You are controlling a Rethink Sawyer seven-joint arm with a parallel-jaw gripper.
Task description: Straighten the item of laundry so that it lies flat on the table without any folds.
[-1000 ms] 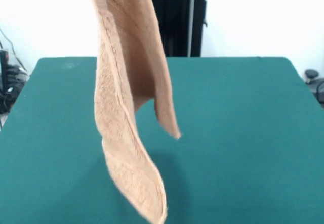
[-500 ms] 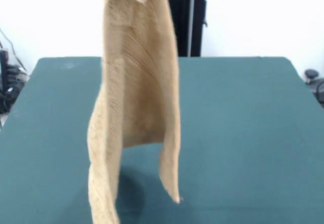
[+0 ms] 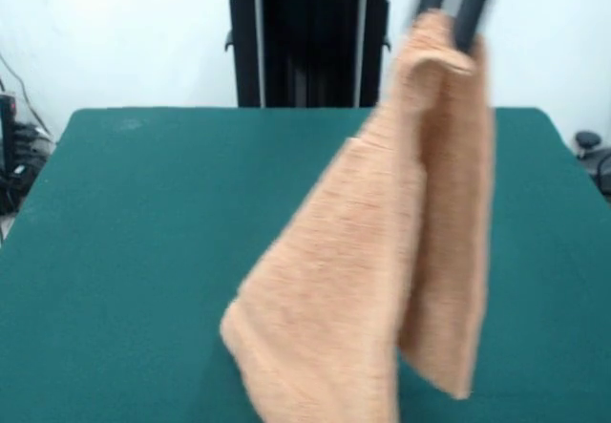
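The gripper [image 3: 451, 8] sits at the top, right of centre, above the bench [image 3: 124, 251]. The towel [image 3: 382, 270] hangs from it, pinched at its top end, and spreads down and to the left below the gripper. One fold hangs straight under the gripper; the wider fold lies left of it.

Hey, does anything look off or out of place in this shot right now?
Yes. The towel is not flat: it hangs folded from the gripper at the upper right, draped in two layers, its lower end trailing toward the green table.
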